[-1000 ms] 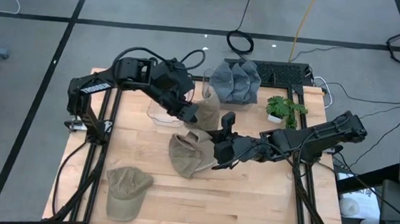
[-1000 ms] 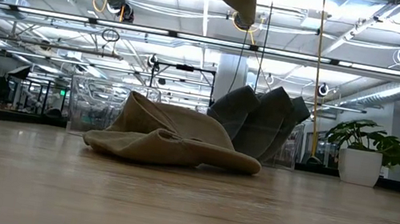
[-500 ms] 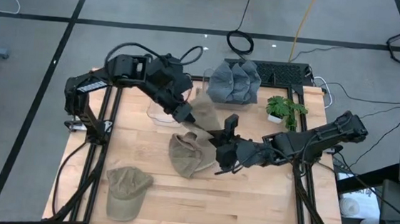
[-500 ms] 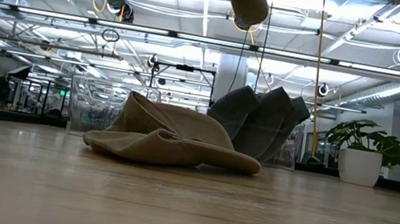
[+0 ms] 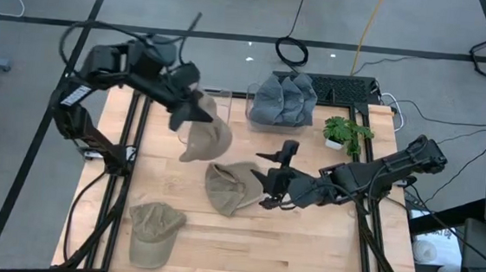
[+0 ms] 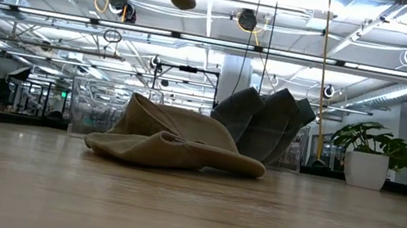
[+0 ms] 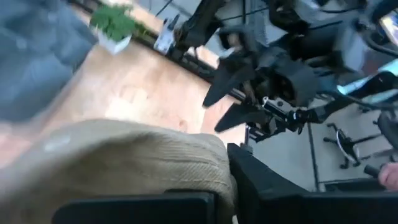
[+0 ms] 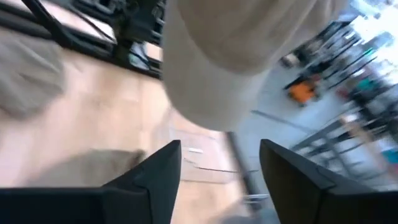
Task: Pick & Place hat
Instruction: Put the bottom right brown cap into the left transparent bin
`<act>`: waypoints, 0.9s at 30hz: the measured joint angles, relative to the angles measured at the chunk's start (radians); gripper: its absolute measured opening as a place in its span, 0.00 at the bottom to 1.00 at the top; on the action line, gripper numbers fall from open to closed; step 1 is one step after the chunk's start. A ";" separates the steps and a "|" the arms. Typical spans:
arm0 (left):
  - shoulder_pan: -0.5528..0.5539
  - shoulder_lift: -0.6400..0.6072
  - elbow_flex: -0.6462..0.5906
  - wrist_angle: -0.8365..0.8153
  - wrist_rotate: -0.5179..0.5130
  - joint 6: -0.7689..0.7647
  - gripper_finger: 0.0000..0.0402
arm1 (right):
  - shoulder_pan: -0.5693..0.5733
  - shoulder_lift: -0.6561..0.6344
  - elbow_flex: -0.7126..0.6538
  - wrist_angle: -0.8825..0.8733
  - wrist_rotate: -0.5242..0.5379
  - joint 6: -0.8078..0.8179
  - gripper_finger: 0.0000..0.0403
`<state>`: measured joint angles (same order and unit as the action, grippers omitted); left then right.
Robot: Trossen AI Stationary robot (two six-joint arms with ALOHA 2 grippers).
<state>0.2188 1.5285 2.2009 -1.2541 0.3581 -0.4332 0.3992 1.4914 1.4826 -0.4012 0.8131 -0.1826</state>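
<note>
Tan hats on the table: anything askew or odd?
The tan hat at the table's middle lies crumpled and folded over rather than sitting upright; the low view shows it slumped flat. The tan cap near the front left corner lies flat. A third tan hat hangs from the left end effector above the table.

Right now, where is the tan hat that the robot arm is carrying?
In the high view the tan hat hangs from the left gripper, above the table's back-left part, beside the clear bin and apart from the hat on the table.
</note>
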 joint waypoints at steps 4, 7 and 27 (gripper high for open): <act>0.035 -0.032 0.000 -0.009 0.009 0.098 0.05 | 0.000 0.000 0.000 0.024 -0.061 0.141 0.53; 0.054 -0.053 0.000 -0.016 0.005 0.180 0.05 | 0.000 0.000 0.000 0.053 -0.114 0.208 0.52; 0.062 -0.076 0.000 -0.129 -0.393 0.989 0.05 | -0.102 0.001 0.000 0.218 -0.044 0.186 0.51</act>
<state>0.2806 1.4526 2.2005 -1.3829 -0.0352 0.5563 0.2969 1.4921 1.4830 -0.1837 0.7691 0.0035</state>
